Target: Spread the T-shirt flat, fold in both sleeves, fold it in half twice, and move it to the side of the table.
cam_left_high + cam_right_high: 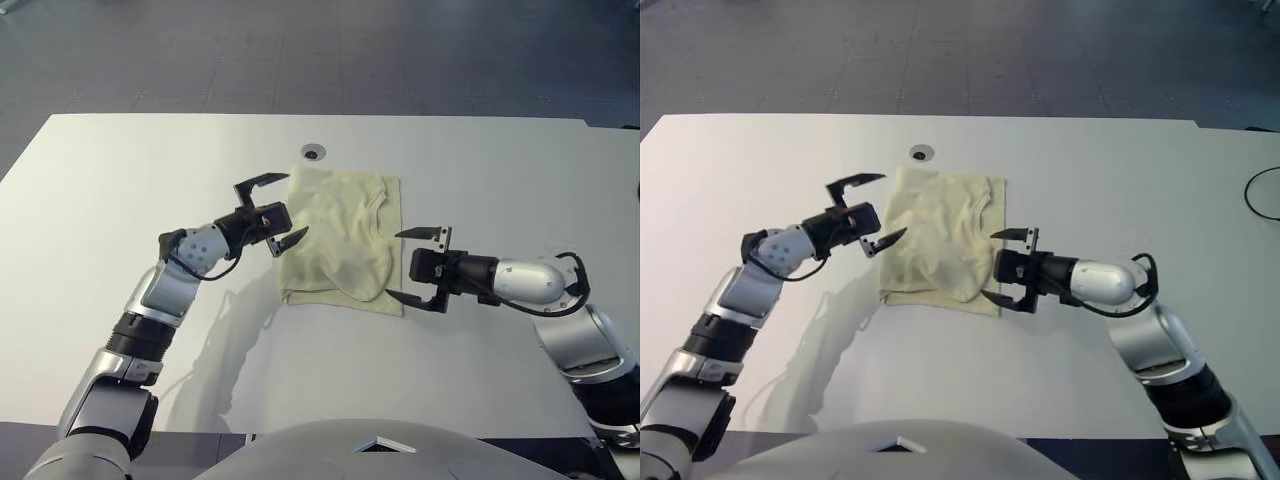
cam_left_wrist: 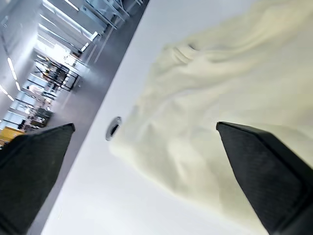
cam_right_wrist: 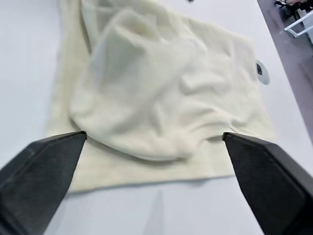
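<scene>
Seen from the head, a pale yellow T-shirt (image 1: pixel 340 235), folded into a rumpled rectangle, lies mid-surface (image 1: pixel 120 200). The left hand (image 1: pixel 294 204), spread wide, hovers at its 9 o'clock edge. The right hand (image 1: pixel 396 264), equally wide, sits at its 4 o'clock corner. The left wrist view has cloth beside a round grommet (image 2: pixel 113 128). The right wrist view faces the shirt's rumpled top layer.

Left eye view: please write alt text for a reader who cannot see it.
A pale yellow T-shirt, folded into a rough rectangle, lies near the middle of a white table. The left gripper and the right gripper stand open at its left and right edges, holding nothing.
</scene>
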`<state>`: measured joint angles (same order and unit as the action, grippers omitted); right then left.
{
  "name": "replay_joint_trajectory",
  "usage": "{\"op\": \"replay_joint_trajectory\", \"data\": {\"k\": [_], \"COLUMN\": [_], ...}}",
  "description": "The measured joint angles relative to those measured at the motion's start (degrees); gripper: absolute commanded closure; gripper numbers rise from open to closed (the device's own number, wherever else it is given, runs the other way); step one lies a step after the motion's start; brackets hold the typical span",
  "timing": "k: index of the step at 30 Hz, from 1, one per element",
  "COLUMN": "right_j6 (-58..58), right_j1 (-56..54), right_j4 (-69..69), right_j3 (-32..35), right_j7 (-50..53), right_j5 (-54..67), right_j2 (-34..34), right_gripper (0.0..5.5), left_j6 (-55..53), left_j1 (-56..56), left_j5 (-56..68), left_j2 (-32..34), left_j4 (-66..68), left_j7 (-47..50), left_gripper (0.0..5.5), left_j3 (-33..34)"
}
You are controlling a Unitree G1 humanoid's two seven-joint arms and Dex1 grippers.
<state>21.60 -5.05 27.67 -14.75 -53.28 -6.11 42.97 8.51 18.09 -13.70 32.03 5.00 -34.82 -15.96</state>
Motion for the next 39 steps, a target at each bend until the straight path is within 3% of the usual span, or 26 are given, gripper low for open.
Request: {"op": "replay_joint_trajectory", "data": {"k": [11, 30, 39], "right_j6": [3.78, 10.41, 10.18], "right_j1": [0.62, 1.12, 0.99], "right_j4": [-3.80, -3.52, -2.28], "right_j3": [-4.55, -3.68, -1.98], "right_j7": [1.84, 2.25, 1.10], "right_j5": [0.91, 6.32, 7.73], "right_j2": [-4.59, -5.83, -1.71], "right_gripper": [2.53, 5.40, 5.48], "left_j6": [0.16, 2.92, 5.02], "left_j1": [-0.15, -1.12, -2.18], "left_j5": [-3.08, -3.07, -3.03], "left_j2": [-1.91, -1.90, -1.70], "left_j4": [4.74, 7.57, 7.56], "left_j7": [0.89, 1.88, 1.91], "left_gripper": [0.10, 0.10, 0.10], "left_j3": [-1.90, -2.33, -2.55]}}
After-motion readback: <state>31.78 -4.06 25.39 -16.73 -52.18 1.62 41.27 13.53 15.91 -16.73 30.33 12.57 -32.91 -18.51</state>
